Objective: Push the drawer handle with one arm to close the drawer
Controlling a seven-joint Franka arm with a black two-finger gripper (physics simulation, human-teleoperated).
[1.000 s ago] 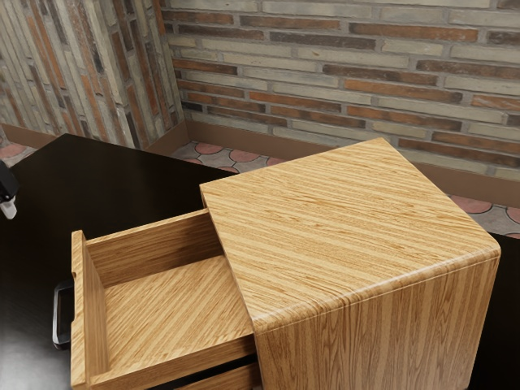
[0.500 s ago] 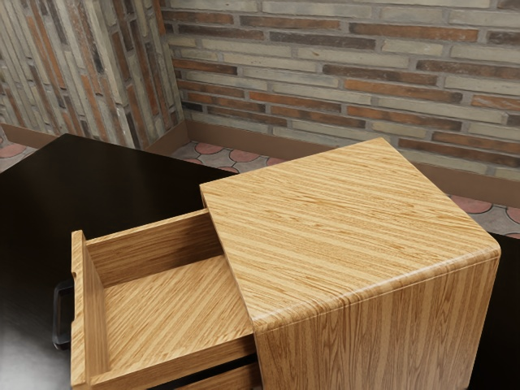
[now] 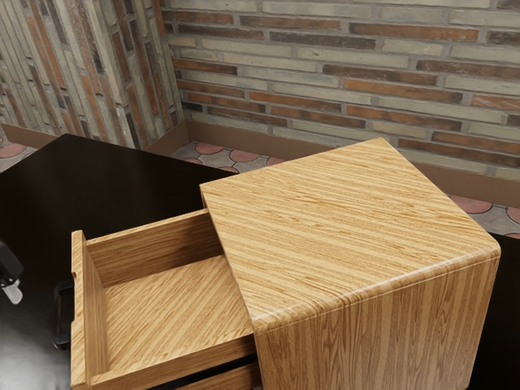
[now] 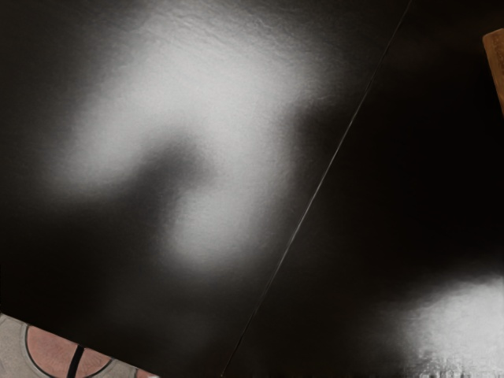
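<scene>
Drawer [image 3: 166, 317] juts open from its cabinet [image 3: 349, 236]; opening and hold of the end effector [image 3: 11, 291] I cannot tell.

A black table [image 3: 130, 183] bears a wooden cabinet [image 3: 349, 236].

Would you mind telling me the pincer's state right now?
Pincer: open or closed cannot be told, as the exterior view's left edge cuts it off.

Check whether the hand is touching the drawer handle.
Apart. In the exterior view, a strip of the dark table shows between the hand and the drawer handle.
</scene>
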